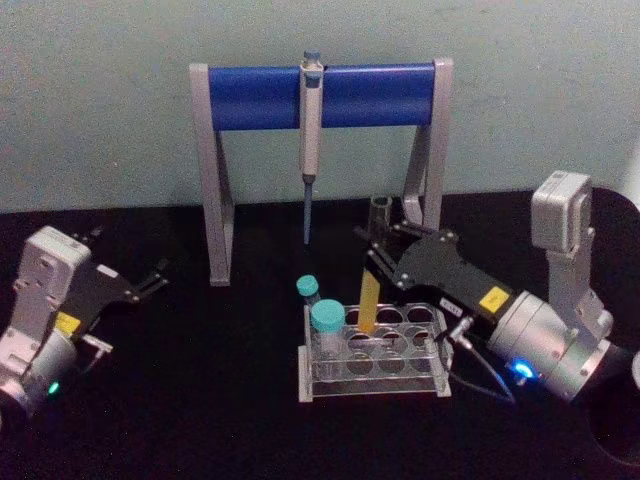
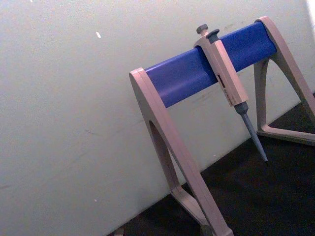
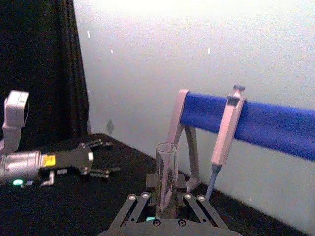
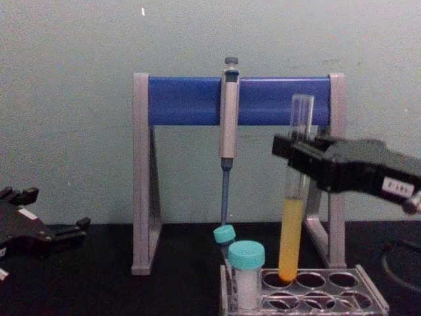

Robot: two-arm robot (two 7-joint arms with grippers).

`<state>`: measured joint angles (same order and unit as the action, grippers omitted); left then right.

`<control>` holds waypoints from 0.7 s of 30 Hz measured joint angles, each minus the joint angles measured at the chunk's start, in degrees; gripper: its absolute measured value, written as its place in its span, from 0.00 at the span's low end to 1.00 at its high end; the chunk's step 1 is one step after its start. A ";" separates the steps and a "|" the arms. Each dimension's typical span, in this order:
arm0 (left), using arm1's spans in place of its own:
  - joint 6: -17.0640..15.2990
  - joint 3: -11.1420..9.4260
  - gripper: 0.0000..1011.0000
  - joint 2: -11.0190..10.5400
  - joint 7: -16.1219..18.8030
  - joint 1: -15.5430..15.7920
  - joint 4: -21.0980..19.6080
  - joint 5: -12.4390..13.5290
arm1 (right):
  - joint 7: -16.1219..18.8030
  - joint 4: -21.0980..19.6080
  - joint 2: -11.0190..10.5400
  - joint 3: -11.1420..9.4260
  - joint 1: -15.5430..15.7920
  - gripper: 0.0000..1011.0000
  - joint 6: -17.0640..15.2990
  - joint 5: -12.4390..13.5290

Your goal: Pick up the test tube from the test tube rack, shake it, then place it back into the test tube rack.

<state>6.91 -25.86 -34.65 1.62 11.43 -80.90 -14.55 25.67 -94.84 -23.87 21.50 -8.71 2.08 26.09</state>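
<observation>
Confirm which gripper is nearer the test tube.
Right. The right gripper is shut on the test tube at its upper part. The left gripper sits open, far off to the tube's left, touching nothing.

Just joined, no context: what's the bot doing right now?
The right gripper is shut on the test tube, gripping the clear glass above the yellow liquid. The tube is upright, with its round bottom at a rear hole of the test tube rack. I cannot tell whether it is seated in the hole or just above it. The left gripper sits open and idle at the table's left. Two teal-capped vials stand at the rack's left end.
</observation>
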 joint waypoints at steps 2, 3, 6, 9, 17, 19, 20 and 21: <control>0.00 0.00 0.99 0.00 0.00 0.00 0.00 0.00 | -0.09 -0.34 -0.07 -0.20 -0.22 0.22 -0.09 0.14; 0.00 0.00 0.99 0.00 0.00 0.00 0.00 0.00 | -0.15 -0.51 -0.10 -0.29 -0.33 0.22 -0.13 0.21; 0.00 0.00 0.99 0.00 0.00 0.00 0.00 0.00 | -0.35 -1.20 -0.21 -0.63 -1.07 0.22 -0.24 0.31; 0.00 0.00 0.99 0.00 0.00 0.00 0.00 0.00 | -0.43 -1.36 -0.26 -0.73 -1.62 0.22 -0.27 0.30; 0.00 0.00 0.99 0.00 0.00 0.00 0.00 0.00 | -0.87 0.23 0.27 -0.61 -3.94 0.22 -0.47 -0.18; 0.00 0.00 0.99 0.00 0.00 0.00 0.00 0.00 | -1.01 1.06 0.58 -0.51 -4.46 0.22 -0.53 -0.37; 0.00 0.00 0.99 0.00 0.00 0.00 0.00 0.00 | -1.01 1.06 0.58 -0.51 -4.46 0.22 -0.53 -0.37; 0.00 0.00 0.99 0.00 0.00 0.00 0.00 0.00 | -1.12 1.49 0.76 -0.45 -4.73 0.22 -0.58 -0.46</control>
<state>6.91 -25.86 -34.65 1.62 11.43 -80.90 -14.55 24.56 -93.35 -23.11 21.05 -13.44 1.50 25.63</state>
